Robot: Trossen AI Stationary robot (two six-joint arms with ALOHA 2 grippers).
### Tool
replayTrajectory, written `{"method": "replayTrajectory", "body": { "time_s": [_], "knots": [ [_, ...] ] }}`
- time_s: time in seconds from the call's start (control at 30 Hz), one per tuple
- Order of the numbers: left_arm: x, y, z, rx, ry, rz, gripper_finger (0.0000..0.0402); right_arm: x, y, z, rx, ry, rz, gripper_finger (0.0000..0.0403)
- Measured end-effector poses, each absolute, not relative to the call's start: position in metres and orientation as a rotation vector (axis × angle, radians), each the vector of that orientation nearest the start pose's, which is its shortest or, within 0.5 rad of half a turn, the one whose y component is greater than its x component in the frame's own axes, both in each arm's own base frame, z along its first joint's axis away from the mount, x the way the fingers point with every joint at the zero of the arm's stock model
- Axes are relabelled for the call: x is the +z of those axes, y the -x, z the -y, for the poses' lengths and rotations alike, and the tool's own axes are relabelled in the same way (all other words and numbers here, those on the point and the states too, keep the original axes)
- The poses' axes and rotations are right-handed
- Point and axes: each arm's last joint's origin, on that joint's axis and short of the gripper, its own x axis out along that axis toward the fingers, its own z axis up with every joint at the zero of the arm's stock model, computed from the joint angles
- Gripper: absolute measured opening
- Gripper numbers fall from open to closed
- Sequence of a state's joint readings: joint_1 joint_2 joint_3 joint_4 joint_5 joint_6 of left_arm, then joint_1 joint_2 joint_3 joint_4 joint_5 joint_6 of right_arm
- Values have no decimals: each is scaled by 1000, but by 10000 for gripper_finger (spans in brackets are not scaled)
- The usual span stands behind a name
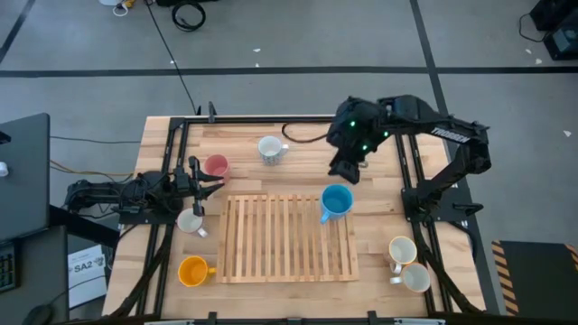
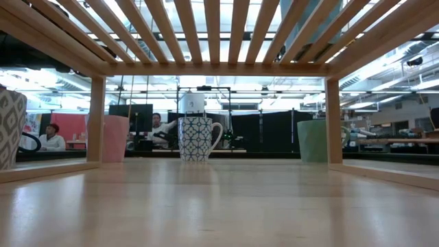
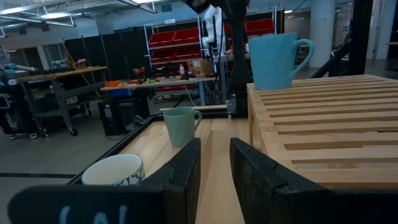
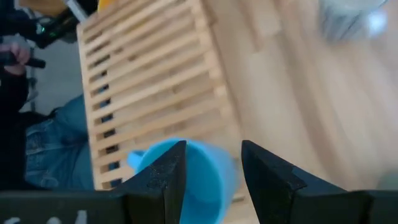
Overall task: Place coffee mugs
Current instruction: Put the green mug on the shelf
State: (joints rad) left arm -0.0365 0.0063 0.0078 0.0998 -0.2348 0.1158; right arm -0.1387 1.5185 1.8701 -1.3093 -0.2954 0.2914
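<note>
Blue mug (image 1: 336,201) sits on my slatted rack (image 1: 289,239), far right corner. Right hand (image 4: 211,171) hovers above it, fingers spread, nothing held. Left hand (image 3: 214,165) idles at table's left edge (narrow gap, empty), near pink mug (image 1: 215,166).

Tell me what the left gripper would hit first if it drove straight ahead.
Probably the green mug. In the left wrist view it stands on the table almost in line with the gap of the open left gripper, beside the rack. Depth is unclear, so it might pass just beside it.
</note>
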Motion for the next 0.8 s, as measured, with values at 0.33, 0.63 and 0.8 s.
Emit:
{"method": "replayTrajectory", "body": {
  "time_s": [0.33,0.63,0.8],
  "knots": [
    [175,-97,-3,204,-101,89,94,439,-247,78,-180,-251,-967,159],
    [175,-97,-3,203,-101,89,94,401,-224,141,-325,-249,-1129,159],
    [175,-97,-3,203,-101,89,94,369,-210,168,-358,-295,-1225,159]
  ]
}}
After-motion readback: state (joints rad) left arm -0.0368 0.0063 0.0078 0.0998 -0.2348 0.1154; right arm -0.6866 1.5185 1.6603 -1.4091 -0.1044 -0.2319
